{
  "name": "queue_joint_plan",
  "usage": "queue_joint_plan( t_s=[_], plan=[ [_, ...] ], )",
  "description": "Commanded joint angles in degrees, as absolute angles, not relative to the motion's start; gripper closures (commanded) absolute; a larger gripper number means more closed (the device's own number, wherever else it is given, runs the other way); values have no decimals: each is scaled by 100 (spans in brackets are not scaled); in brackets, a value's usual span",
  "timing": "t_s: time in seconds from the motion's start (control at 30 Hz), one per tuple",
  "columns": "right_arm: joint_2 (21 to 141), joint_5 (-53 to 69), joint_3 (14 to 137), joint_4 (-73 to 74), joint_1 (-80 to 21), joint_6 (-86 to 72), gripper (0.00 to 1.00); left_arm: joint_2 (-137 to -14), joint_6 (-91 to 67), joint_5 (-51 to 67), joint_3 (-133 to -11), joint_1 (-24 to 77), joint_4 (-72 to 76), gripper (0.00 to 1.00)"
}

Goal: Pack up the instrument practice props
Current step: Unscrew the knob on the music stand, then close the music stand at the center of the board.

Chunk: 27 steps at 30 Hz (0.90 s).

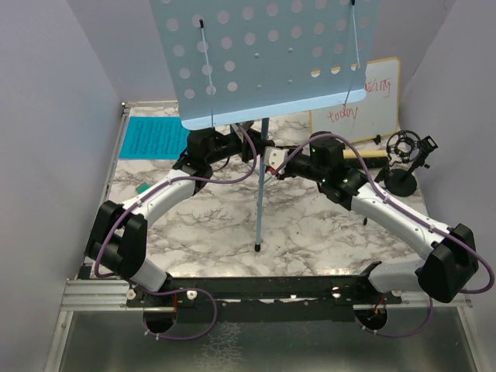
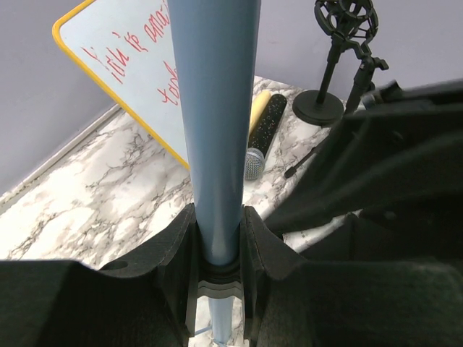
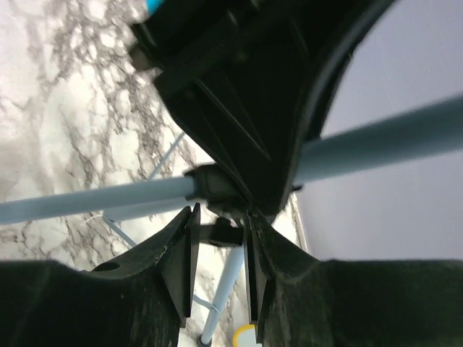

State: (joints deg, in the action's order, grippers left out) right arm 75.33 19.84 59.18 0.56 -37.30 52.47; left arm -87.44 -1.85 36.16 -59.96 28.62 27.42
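Clamping music rack pole point(image 2: 214, 108), my left claw point(image 2: 217, 231) shut tight, steadying | right claw point(image 3: 221, 246) opening at collar knob point(image 3: 223, 231), probably to collapse it.

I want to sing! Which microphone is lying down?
The handheld microphone, lying flat beside the whiteboard; the studio microphone stands upright on its stand.

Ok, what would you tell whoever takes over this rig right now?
Left gripper is shut on the rack at its pole. Right gripper straddles the pole's black collar; grip unclear.
Rack stands upright between the arms. Cyan sheet lies flat, far left. Studio mic stands far right. Handheld mic lies by the whiteboard.
Done: nothing packed. Left: fold the rack, gather everything.
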Motion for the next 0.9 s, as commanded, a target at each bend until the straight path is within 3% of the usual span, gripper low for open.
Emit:
queue_joint_plan(
  t_s=[0.0,0.3,0.6,0.87],
  plan=[
    [7623,2448,5833,1215,-4356,5336,64,-9063,-323,3639,-5634,2892,1263,100],
    [6873,2569,5218,278,-4448,4469,59,-9045,-404,3650,-5551,2892,1432,100],
    [6304,674,4158,-2433,-4448,1790,48,-8948,-425,3635,-5457,2892,1562,100],
    [6423,39,3875,-4632,-4439,829,42,-8890,-420,3636,-5365,2892,1617,100]
  ],
)
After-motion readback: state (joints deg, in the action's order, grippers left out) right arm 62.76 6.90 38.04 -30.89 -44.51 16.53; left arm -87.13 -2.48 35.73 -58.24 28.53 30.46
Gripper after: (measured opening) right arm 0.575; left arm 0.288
